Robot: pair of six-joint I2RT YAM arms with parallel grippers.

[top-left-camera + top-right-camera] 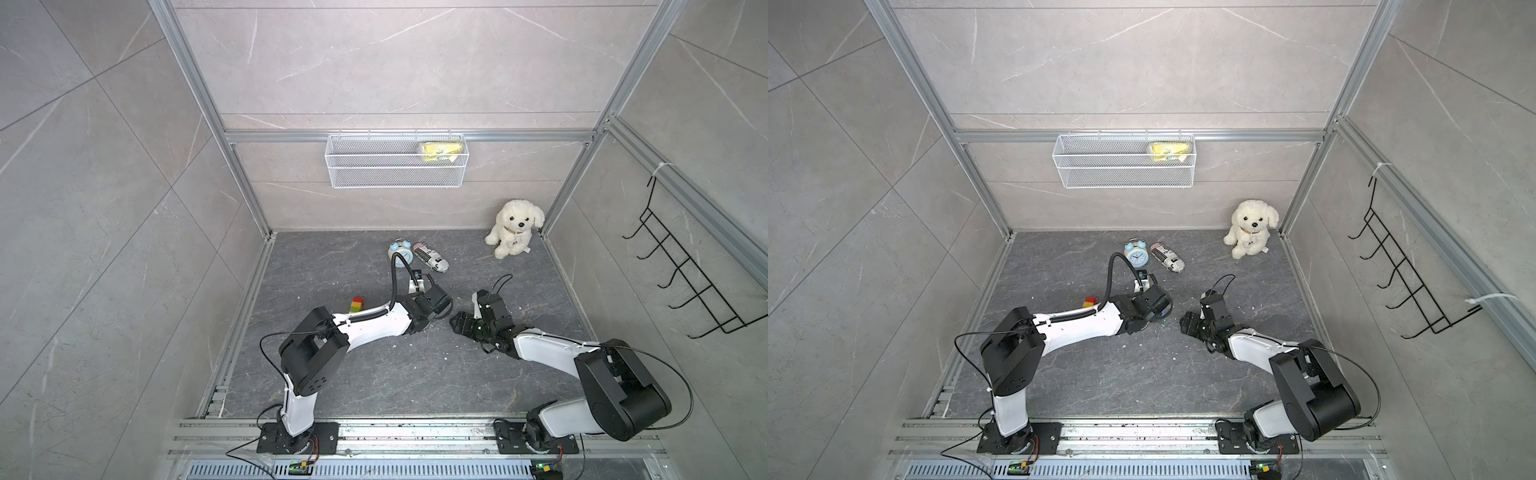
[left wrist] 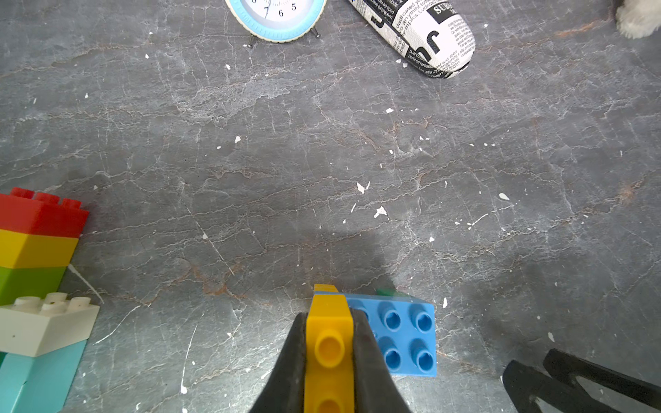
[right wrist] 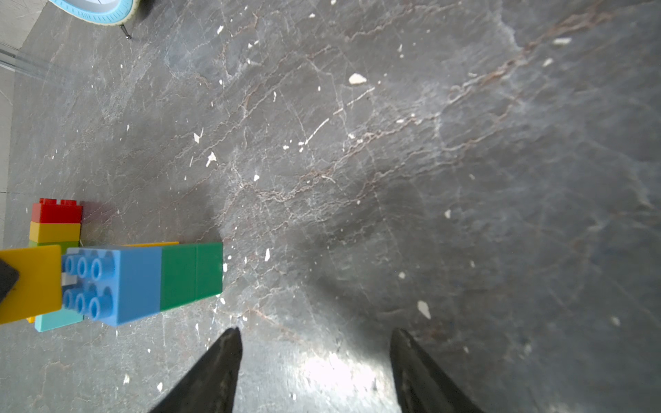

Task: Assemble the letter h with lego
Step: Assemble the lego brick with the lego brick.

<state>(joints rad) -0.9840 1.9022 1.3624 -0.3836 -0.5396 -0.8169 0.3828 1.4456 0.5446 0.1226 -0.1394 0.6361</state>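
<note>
- a lego stack [image 2: 43,214] lies flat on the dark tabletop [image 2: 250,161] at the left: red at the far end, then yellow, green, white and light blue.
- near it, the left gripper [image 2: 329,314] is clamped tight on a yellow brick [image 2: 329,343]. a blue brick [image 2: 404,336] is joined to its side and a green brick [image 3: 191,273] sits beyond the blue one. the three lie in a sideways row.
- farther back, a light blue alarm clock [image 1: 400,250] stands just beside a newspaper-print glasses case [image 1: 431,257].
- the right gripper [image 3: 315,330] holds nothing, its fingers spread wide and pointing at the held bricks.
- a white plush dog [image 1: 515,226] sits in the far right corner.
</note>
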